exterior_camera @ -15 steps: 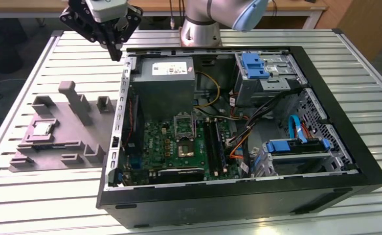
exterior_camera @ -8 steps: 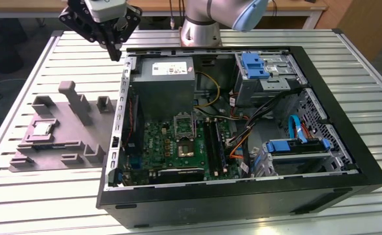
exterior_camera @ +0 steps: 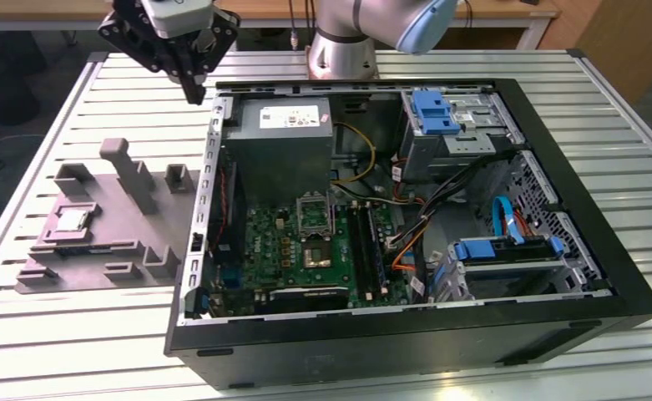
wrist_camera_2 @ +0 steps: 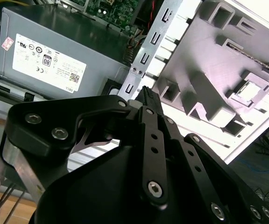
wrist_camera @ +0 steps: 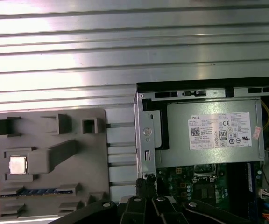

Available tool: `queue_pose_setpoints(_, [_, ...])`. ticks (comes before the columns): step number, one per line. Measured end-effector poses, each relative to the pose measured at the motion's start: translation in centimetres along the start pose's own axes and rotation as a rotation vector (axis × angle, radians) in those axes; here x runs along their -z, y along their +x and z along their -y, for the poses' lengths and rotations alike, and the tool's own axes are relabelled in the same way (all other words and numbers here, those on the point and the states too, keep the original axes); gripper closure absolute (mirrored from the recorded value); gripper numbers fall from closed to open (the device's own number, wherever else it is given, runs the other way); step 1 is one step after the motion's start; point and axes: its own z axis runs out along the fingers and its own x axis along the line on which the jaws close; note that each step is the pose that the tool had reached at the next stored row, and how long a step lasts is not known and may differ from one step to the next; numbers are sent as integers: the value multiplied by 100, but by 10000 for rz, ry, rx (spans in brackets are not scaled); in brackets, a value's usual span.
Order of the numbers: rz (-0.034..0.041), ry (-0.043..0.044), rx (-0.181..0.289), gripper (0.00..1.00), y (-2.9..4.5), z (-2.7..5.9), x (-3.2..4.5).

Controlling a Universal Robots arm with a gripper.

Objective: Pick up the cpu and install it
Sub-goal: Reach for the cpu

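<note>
Right up close in the second wrist view is the black gripper [wrist_camera_2: 146, 93]. Its two jaws are pressed together into one thin tip, and there is nothing between them. In both wrist views the tip [wrist_camera: 146, 183] lines up with the shiny metal edge of the computer case [wrist_camera: 146, 135]. You cannot tell if it touches that edge.

In the exterior view the gripper [exterior_camera: 196, 93] hangs by the far corner of the case [exterior_camera: 415, 338], on the exterior view's left side of it. The arm [exterior_camera: 342, 46] stands just behind the case.

Just inside that corner is the big grey box [exterior_camera: 275, 150] with a white sticker. You see it in both wrist views too [wrist_camera_2: 31, 35] [wrist_camera: 176, 140]. Past the box lies the green board [exterior_camera: 298, 255], and on it is the socket frame [exterior_camera: 315, 213], which looks open.

On the other side of the metal edge, out on the table [exterior_camera: 81, 342], lies the flat grey holder [exterior_camera: 114, 242] with its little walls and pockets. It sits just beside the case, on the exterior view's left.

The cpu [exterior_camera: 72, 220] is in the holder. It lies flat in a square pocket, shiny side up. You can see it in both wrist views [wrist_camera_2: 249, 91] [wrist_camera: 17, 164]. It is well apart from the gripper, near the holder's side away from the case.

Two blue brackets [exterior_camera: 434, 113] [exterior_camera: 504, 248] sit inside the case, on the exterior view's right.
</note>
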Motion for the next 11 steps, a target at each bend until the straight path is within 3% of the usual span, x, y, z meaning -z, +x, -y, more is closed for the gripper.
queue_pose_setpoints(11, [-1, 1, 1, 89, 37, 3, 1])
